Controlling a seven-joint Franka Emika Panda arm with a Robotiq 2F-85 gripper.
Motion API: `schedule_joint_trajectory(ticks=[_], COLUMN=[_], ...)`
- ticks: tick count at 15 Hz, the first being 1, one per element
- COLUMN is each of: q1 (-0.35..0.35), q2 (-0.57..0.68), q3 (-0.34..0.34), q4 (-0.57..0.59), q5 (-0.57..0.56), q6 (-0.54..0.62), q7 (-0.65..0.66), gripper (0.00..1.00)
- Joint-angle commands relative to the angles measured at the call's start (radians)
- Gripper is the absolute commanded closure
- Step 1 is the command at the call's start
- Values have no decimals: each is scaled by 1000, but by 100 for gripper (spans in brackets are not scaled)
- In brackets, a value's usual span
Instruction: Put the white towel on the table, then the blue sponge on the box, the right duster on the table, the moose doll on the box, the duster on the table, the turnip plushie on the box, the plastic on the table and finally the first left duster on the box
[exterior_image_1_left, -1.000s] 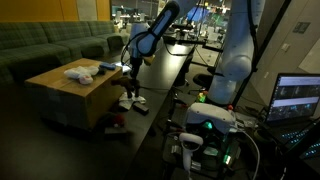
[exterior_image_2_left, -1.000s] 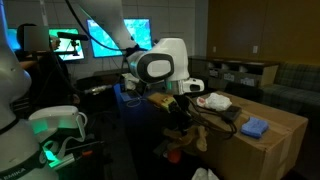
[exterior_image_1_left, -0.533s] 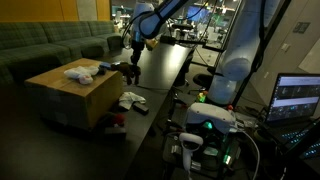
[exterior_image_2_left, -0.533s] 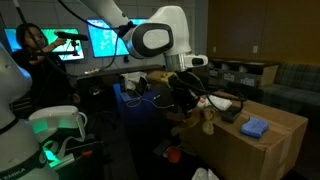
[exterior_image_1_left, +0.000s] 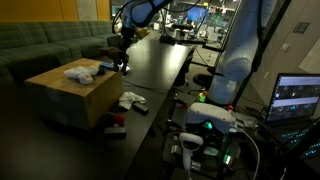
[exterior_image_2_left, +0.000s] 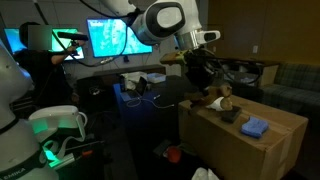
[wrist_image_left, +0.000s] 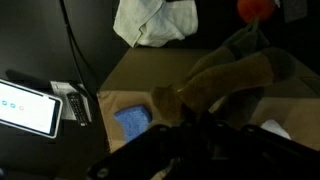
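Fingers (exterior_image_2_left: 205, 78): pinching the moose doll (wrist_image_left: 235, 75), which dangles beneath them.
Moose doll: in the air, just inside the edge of the box (wrist_image_left: 150, 75) that faces the surface, not yet resting on the cardboard.
What has changed: a second ago the fingers were low at the surface's edge by the towel. Now they have risen and swung across to the box, bringing the doll along.
Blue sponge (wrist_image_left: 132, 120): flat on the box top near a corner, apart from the doll.
White towel (wrist_image_left: 152, 22): crumpled on the surface (exterior_image_1_left: 160, 70), at its edge beside the box.
Meaning for the task: the towel and sponge steps look finished, and the doll's pick-up is done. What is left of this step, as I judge it, is to lower and let go on bare cardboard, clear of the sponge.
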Motion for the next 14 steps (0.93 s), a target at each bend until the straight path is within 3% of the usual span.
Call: schedule_joint_trajectory(ticks=[1, 7, 14], q1=[14, 78, 148], q2=[152, 424, 678], q3=[3, -42, -146], q4=[200, 504, 800], q5=[-36, -133, -147], q6=[6, 75, 97], q7=[78, 239, 365], gripper=[90, 91, 91])
